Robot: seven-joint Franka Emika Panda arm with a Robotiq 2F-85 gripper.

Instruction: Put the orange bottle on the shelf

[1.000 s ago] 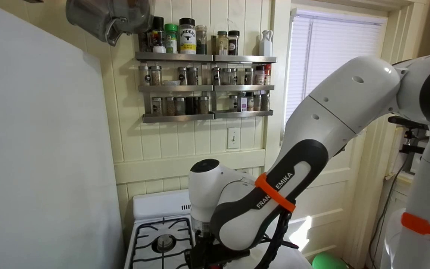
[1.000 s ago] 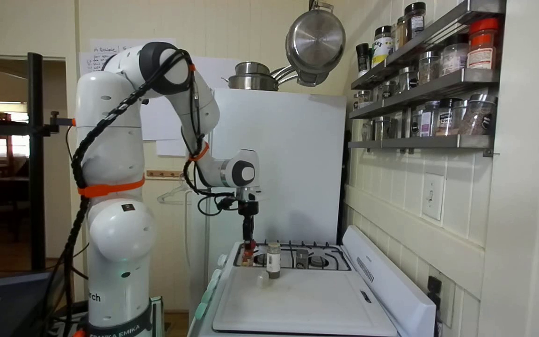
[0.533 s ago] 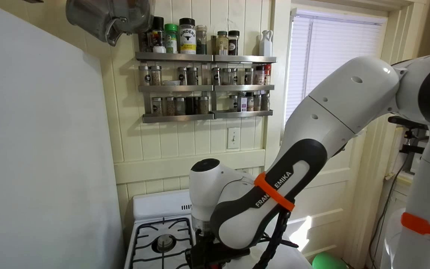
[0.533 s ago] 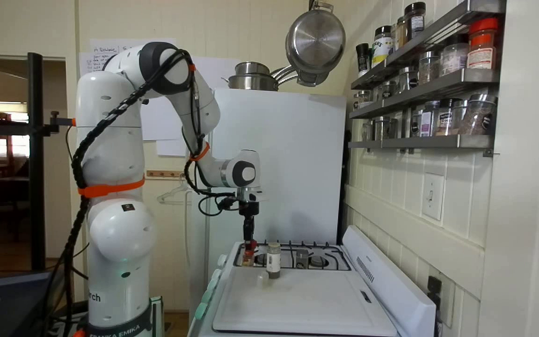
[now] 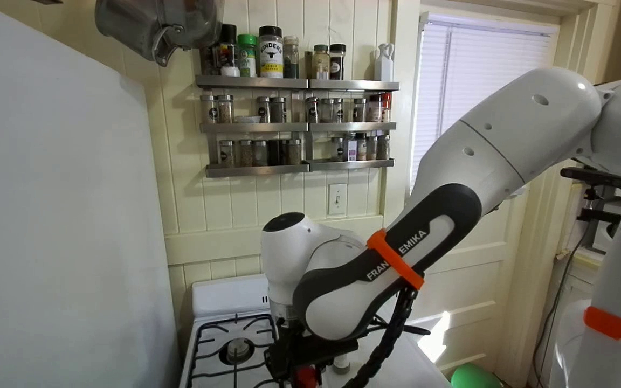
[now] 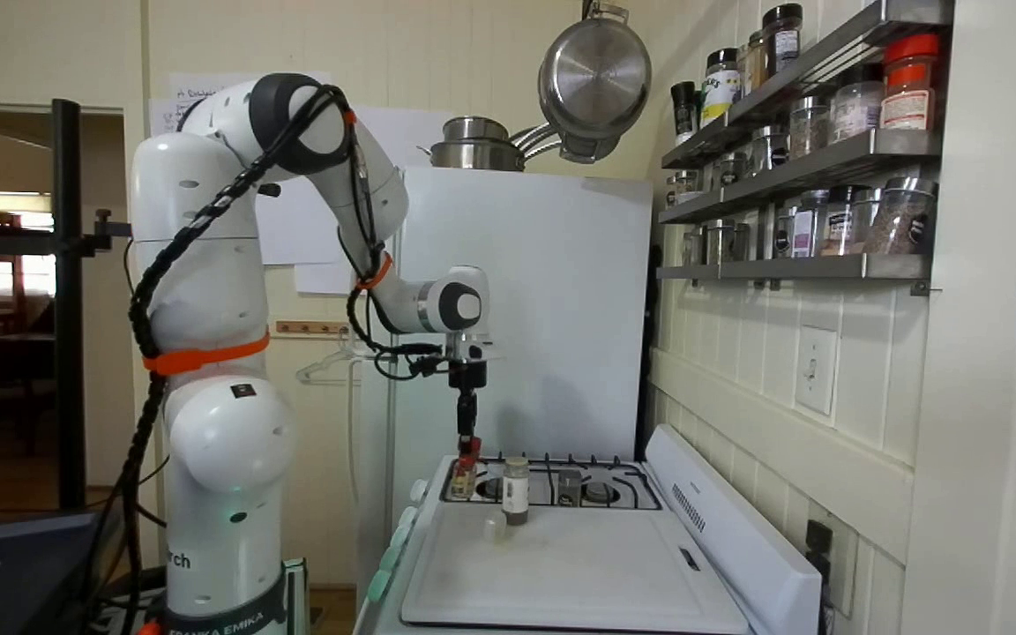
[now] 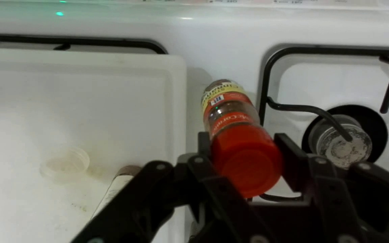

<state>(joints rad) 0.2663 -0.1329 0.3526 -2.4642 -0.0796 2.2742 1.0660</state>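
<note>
Left to right over my glossy white bench (image 7: pixel 214 37), the wrist view shows a smooth cover (image 7: pixel 113 101) bearing a translucent cup (image 7: pixel 65 163) and labelled jar (image 7: pixel 121 184), my tool (image 7: pixel 243 145) clamped on the red-capped orange bottle (image 7: pixel 233 125), and a black grate (image 7: pixel 316 50). In an exterior view, the steel shelf (image 6: pixel 768 181) with its glass jars (image 6: pixel 900 220) lines a cream wall (image 6: pixel 728 326) at right.
</note>
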